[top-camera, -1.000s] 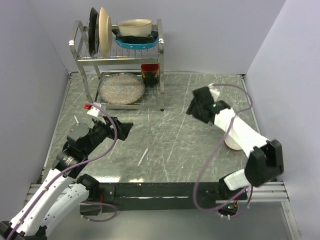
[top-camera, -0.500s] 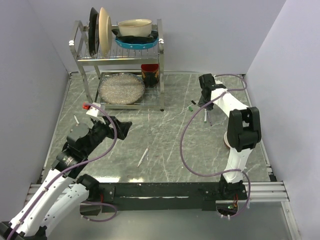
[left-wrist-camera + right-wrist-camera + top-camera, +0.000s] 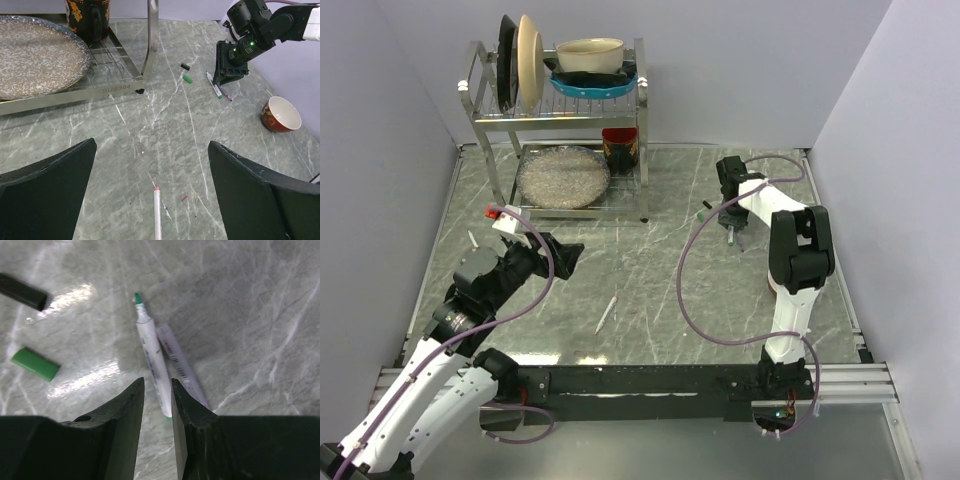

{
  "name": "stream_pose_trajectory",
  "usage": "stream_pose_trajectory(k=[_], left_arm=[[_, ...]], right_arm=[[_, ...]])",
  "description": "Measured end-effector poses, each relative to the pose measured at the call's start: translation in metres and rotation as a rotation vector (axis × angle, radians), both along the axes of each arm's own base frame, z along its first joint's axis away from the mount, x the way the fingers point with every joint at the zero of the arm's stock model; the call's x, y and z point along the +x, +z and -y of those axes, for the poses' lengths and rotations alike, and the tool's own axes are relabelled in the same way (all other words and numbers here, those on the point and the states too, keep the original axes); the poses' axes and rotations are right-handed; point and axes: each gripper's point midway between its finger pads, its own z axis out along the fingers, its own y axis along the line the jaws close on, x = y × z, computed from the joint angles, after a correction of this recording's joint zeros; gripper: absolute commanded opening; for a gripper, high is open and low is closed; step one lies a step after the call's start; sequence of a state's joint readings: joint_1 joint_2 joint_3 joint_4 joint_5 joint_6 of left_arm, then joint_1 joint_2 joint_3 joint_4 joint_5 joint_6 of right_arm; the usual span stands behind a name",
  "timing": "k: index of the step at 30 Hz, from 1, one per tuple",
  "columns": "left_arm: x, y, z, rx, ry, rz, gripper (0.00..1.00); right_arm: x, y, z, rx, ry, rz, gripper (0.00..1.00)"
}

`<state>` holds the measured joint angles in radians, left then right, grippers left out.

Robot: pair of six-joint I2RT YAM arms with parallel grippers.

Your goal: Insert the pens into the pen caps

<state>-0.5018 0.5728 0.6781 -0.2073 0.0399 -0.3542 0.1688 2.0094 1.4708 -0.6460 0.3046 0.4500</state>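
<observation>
View of the pen-capping station as I see it from the remote console. The right claw (image 3: 157,384) is down at the far right of the marble table (image 3: 660,290), its fingers a narrow gap apart and straddling the rear end of the green-tipped pen (image 3: 151,360), which lies flat. I cannot tell whether they pinch the barrel. A second pen (image 3: 181,366), pale violet, lies touching it on the right. The green cap (image 3: 35,364) and black cap (image 3: 22,291) lie apart to the left. The left claw (image 3: 152,145) hangs spread wide and empty above a third pen (image 3: 157,212), beside the dish rack (image 3: 560,130). A bowl (image 3: 281,114) sits near the right arm.
</observation>
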Motion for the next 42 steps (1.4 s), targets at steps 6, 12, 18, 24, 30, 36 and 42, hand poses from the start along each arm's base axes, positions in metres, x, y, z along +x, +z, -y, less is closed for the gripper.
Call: stream_pose_trajectory(k=[6, 12, 18, 24, 30, 36, 42], left_arm=[[-0.001, 0.001, 0.001, 0.0, -0.011, 0.003, 0.99], [-0.008, 0.007, 0.005, 0.003, -0.051, 0.034, 0.99], [-0.011, 0.011, 0.004, 0.008, -0.064, 0.06, 0.99], [-0.028, 0.026, 0.007, -0.041, -0.122, 0.144, 0.99], [-0.038, 0.036, -0.002, -0.157, -0.076, 0.134, 0.99], [-0.022, 0.003, -0.011, -0.207, 0.074, -0.132, 0.99], [-0.021, -0.021, -0.004, -0.267, 0.11, -0.304, 0.99]], right_arm=[[0.002, -0.001, 0.005, -0.007, 0.015, 0.003, 0.34], [0.002, -0.005, 0.002, 0.004, 0.047, -0.006, 0.34], [0.004, -0.016, -0.001, 0.015, 0.062, -0.046, 0.34], [0.006, -0.015, -0.008, 0.05, 0.076, -0.065, 0.15], [0.002, -0.015, -0.015, 0.087, 0.092, -0.084, 0.0], [-0.021, -0.015, -0.033, 0.139, 0.116, -0.066, 0.0], [-0.086, -0.016, -0.098, 0.196, 0.248, -0.081, 0.0]])
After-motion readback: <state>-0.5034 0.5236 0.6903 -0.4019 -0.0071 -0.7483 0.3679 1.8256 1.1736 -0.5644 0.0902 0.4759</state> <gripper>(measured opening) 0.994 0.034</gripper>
